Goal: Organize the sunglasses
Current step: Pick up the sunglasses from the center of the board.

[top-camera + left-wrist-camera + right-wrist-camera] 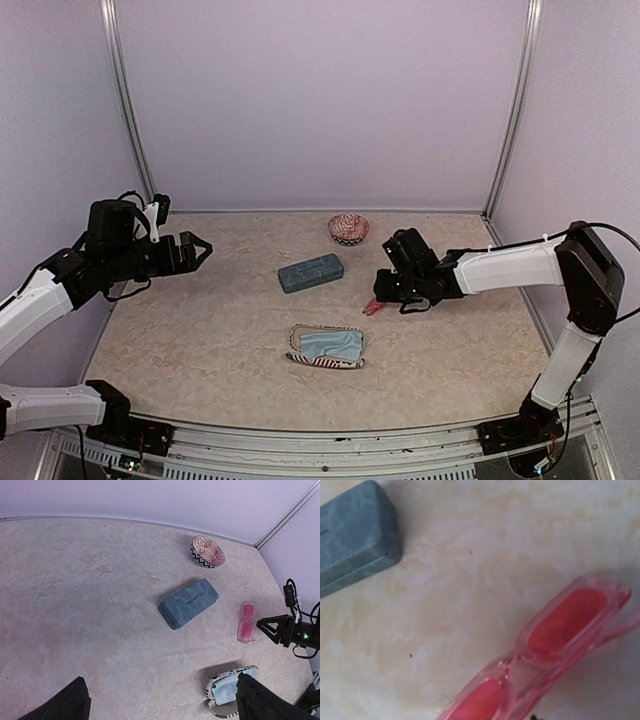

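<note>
The slim pink-red sunglasses (373, 307) lie folded on the table, right of centre. They also show in the left wrist view (245, 623) and fill the lower right of the right wrist view (555, 640). My right gripper (388, 297) hovers low, right beside and above them, not holding them. Its fingers are outside its own wrist view; from the top they look spread. My left gripper (196, 249) is open and empty, raised over the table's left side. The dark reddish-brown sunglasses are not in view.
A blue-teal hard case (310, 272) lies shut at the centre, left of the pink pair. A black-and-white patterned pouch (327, 347) with a pale blue cloth in it lies nearer the front. A round red-patterned bowl (348, 229) sits at the back.
</note>
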Available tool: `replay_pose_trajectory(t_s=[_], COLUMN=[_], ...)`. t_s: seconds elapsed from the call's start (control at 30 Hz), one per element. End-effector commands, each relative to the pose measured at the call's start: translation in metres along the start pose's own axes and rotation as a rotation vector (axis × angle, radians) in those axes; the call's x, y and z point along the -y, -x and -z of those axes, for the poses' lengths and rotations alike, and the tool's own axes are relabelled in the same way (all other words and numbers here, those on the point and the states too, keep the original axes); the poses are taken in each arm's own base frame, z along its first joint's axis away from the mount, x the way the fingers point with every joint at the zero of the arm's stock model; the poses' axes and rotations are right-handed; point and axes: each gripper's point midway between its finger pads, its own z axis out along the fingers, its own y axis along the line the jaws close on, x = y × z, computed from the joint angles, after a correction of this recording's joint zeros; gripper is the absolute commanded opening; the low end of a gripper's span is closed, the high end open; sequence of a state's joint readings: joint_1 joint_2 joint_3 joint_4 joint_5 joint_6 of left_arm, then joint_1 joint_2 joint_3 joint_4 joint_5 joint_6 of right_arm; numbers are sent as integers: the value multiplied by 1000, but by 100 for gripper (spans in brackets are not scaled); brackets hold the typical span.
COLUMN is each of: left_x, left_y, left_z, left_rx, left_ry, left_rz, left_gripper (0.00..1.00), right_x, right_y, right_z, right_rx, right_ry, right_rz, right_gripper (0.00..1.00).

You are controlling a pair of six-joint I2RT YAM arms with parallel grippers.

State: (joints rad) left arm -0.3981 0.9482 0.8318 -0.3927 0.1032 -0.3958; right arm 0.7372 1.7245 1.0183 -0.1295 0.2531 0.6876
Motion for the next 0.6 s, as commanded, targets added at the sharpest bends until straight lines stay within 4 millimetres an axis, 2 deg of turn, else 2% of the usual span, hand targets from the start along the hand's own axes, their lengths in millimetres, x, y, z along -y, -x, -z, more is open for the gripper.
replay_pose_trajectory(t_s=[0.0, 0.23, 0.57], left_x=[1, 1, 2], left_y=[3, 3, 4], left_z=[0, 1, 2], left_rx=[16, 18, 20], left_ry=[-14, -16, -18], left_rz=[1, -1, -1], left_gripper=[99, 99, 99], right_x=[4, 8, 8], right_y=[-5, -11, -22], right_z=[-7, -13, -26], right_rx=[5, -10, -59], right_ry=[4, 2, 17], right_rz=[-189, -288, -381], right_gripper=[41, 41, 37])
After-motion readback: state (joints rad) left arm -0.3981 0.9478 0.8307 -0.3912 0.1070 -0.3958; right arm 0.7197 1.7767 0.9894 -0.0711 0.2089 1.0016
